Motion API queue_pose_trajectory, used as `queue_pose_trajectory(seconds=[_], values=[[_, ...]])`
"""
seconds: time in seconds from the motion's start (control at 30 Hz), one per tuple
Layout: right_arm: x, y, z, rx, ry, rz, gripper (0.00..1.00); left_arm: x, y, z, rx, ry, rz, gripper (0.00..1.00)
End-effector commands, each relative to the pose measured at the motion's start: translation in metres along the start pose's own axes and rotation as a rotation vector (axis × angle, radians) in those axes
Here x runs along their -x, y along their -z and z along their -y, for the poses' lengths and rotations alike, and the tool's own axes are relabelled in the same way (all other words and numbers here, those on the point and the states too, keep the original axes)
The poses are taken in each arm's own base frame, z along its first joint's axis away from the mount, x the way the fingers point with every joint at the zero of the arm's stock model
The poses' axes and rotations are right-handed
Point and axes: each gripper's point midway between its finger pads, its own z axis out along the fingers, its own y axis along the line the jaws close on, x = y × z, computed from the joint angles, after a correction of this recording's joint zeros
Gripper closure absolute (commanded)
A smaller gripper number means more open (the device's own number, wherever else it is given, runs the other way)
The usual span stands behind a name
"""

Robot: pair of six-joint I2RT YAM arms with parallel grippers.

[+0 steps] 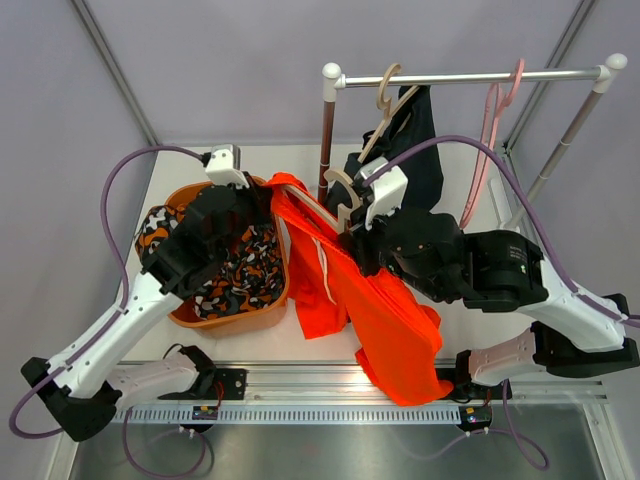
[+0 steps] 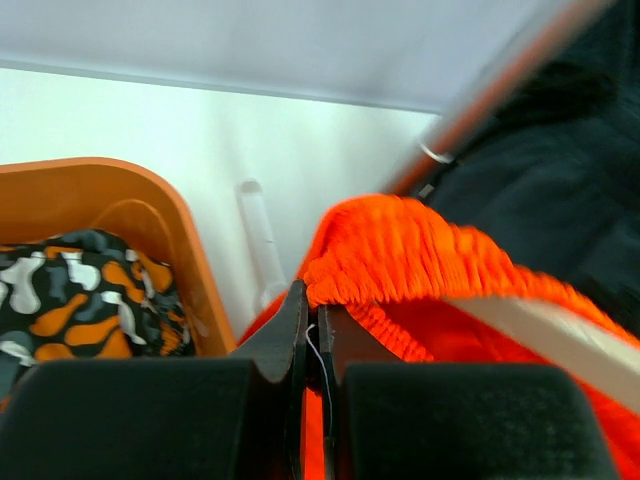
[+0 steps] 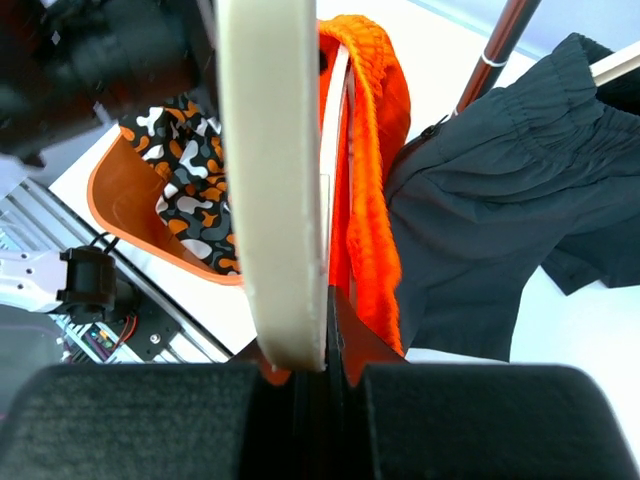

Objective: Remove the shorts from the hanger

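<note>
The left gripper (image 2: 312,305) is pinching the ribbed waistband of the orange shorts (image 2: 420,260), with its jaws closed tight on a fold of fabric at the waistband's edge. The right gripper (image 3: 322,335) is clamping the cream hanger (image 3: 270,180), and its jaws are shut on the hanger's curved arm. The orange shorts are draping over this hanger, with the waistband riding on its far side in the right wrist view.

From above, the orange shorts are hanging between the two arms, away from the rail (image 1: 470,75). Their legs are spilling down toward the near edge of the table (image 1: 290,160). The white drawstring (image 1: 322,262) is dangling down the front of the fabric. The left gripper is holding the waistband at its left end, while the right gripper is holding the hanger near its middle.

The camouflage shorts (image 1: 240,275) are lying crumpled in the orange basin (image 1: 185,312), which is sitting on the left side of the table under the left arm. The navy shorts (image 1: 420,130) are hanging from a beige hanger (image 1: 385,100) on the rail, behind the right gripper. A pink hanger (image 1: 492,140) is hanging on the rail to their right.
</note>
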Motion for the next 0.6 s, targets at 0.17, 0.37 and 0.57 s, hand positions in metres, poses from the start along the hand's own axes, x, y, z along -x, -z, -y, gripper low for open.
queue_pose_trajectory(seconds=[0.17, 0.37, 0.57], values=[[0.023, 0.047, 0.003, 0.131, -0.080, 0.094, 1.00, 0.023, -0.021, -0.056, 0.212, 0.025, 0.061, 1.00], [0.025, 0.049, -0.015, 0.226, -0.061, 0.097, 1.00, 0.011, -0.039, -0.043, 0.159, 0.001, -0.004, 1.00], [0.028, 0.056, -0.015, 0.256, -0.065, 0.110, 1.00, 0.001, -0.046, -0.050, 0.185, -0.027, -0.034, 1.00]])
